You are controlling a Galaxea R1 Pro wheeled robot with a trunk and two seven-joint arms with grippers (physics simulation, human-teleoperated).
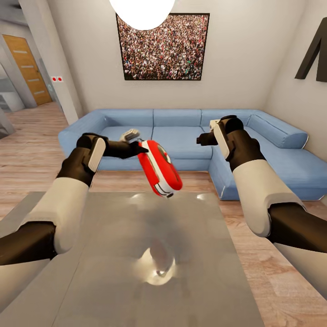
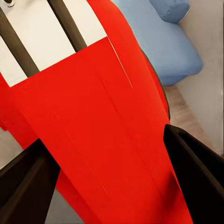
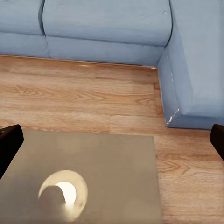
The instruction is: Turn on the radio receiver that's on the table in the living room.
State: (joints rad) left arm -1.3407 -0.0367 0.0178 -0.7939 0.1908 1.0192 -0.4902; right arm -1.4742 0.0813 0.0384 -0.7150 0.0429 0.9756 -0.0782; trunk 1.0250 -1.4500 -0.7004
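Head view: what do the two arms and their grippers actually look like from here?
Both arms are built of alternating segments: cream-white rounded shells on the forearms, glossy dark brown-black joints at elbows and wrists. Each wrist carries a pale cream side plate. The left gripper and right gripper are dark; in the left wrist view the fingers are matte black wedges. No cables or markings show.

One radio receiver (image 1: 159, 168); one table (image 1: 113, 272); one sofa (image 1: 181, 131)

Blue corner sofa (image 1: 181, 136) spans mid-frame against beige wall. Crowd photo picture (image 1: 162, 47) hangs above it, upper centre. White round lamp (image 1: 141, 11) at top edge. Wooden door (image 1: 28, 68) upper left. Light wood floor (image 1: 27, 154) at left.
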